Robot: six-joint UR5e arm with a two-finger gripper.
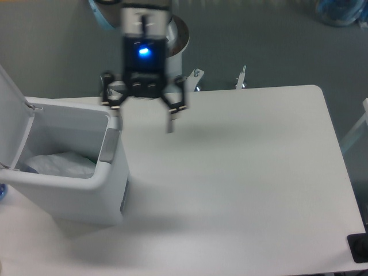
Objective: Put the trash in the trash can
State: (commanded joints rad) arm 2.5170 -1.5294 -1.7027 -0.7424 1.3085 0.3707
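The gripper (144,112) hangs in the upper middle of the frame, above the white table (241,172) just right of the trash can (75,198), its fingers spread wide and holding nothing. The trash can stands at the left with its lid (11,123) hinged up. Inside, a crinkled clear plastic bag (57,165) lies on top; the bottle cannot be made out beneath it. The task looks essentially complete. A clean finish calls for lifting clear of the bin's rim and lid without clipping either.
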